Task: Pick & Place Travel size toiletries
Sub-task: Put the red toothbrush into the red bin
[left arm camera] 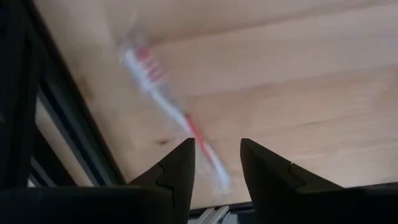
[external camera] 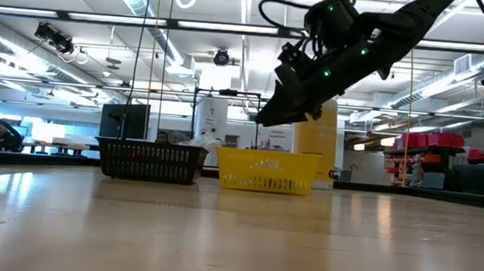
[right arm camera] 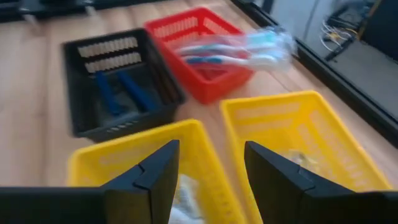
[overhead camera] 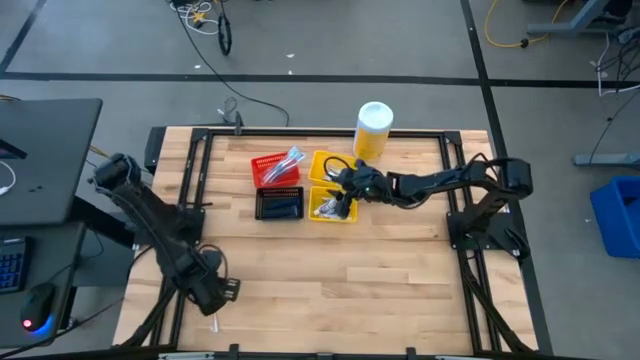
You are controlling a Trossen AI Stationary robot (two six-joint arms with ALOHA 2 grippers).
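A white and red toothbrush (left arm camera: 163, 93) lies flat on the wooden table by its near-left edge (overhead camera: 213, 323). My left gripper (left arm camera: 217, 163) (overhead camera: 216, 296) hovers over it, open, with a finger on either side of the handle end and not touching it. My right gripper (right arm camera: 211, 167) (overhead camera: 345, 200) is open and holds nothing. It hangs above the two yellow bins (right arm camera: 292, 130) (external camera: 267, 171), which hold small white tubes (right arm camera: 300, 159). Blue and white toothbrushes (right arm camera: 239, 50) lie across the red bin (overhead camera: 275, 168). Dark blue razors (right arm camera: 121, 92) lie in the black bin (overhead camera: 280, 204).
A large yellow bottle with a white cap (overhead camera: 372, 130) stands at the table's far edge, behind the bins. A black frame rail (left arm camera: 68, 124) runs along the table edge beside the toothbrush. The bins cluster in the table's far middle, and bare wood (overhead camera: 350, 280) lies in front of them.
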